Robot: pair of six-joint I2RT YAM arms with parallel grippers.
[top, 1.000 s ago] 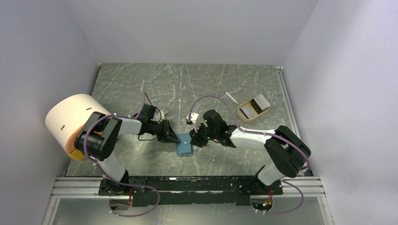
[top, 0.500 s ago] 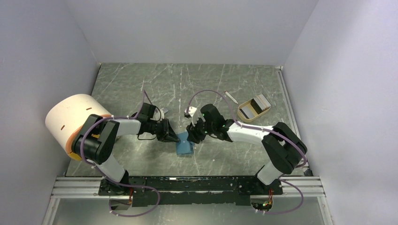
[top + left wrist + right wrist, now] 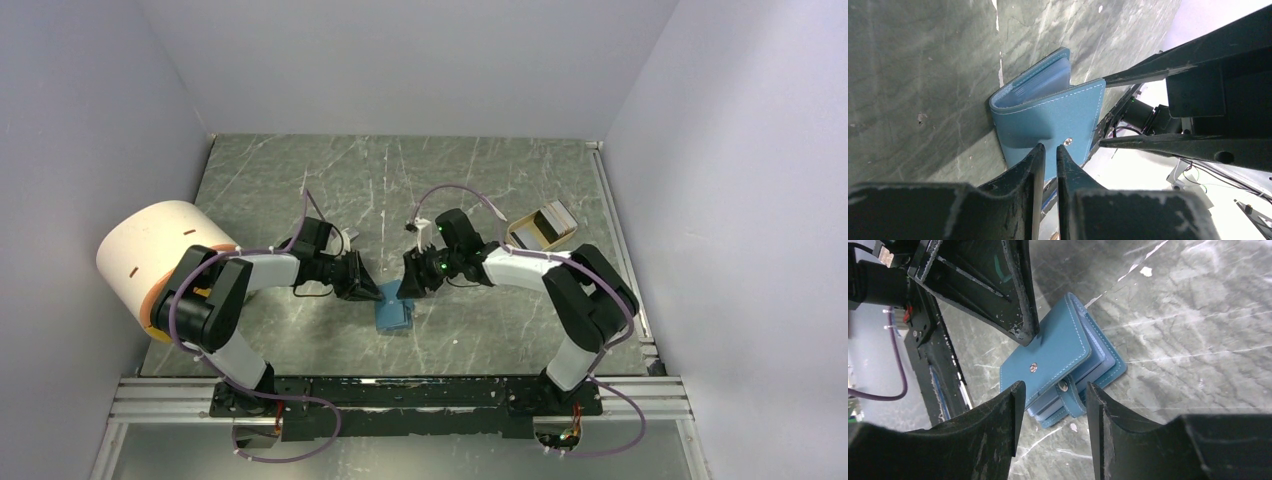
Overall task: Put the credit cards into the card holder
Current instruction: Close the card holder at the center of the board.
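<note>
- The card holder (image 3: 393,314) lies on the tabletop (image 3: 300,180) nearest the arm bases, between the two wrists. Its cover (image 3: 1048,352) is lifted into a wedge above the lighter blue card slots (image 3: 1040,85).
- The left arm's fingers (image 3: 1025,172) are all but closed, with only a sliver between them. They appear to press on the outside of that cover near its fold, steadying the holder.
- The right arm's fingers (image 3: 998,425) stand about half open with nothing in them. They are poised over the unfastened snap tab (image 3: 1071,396), which curls out from under the stack.
- Farther back on the right, well apart from the holder, the credit cards (image 3: 552,216) sit in a small tan tray (image 3: 516,232). No card is in either arm's fingers.
- The step in hand looks like opening the holder, which is early in the task, before any card is fetched.
- The next move likely calls for the right arm to close its fingers at the holder and open it, while the left arm keeps it steady. The right arm would then go to the tray.
- The cards are thin and packed close, so they will probably want a fingertip pinch on one exposed edge, one card at a time.
</note>
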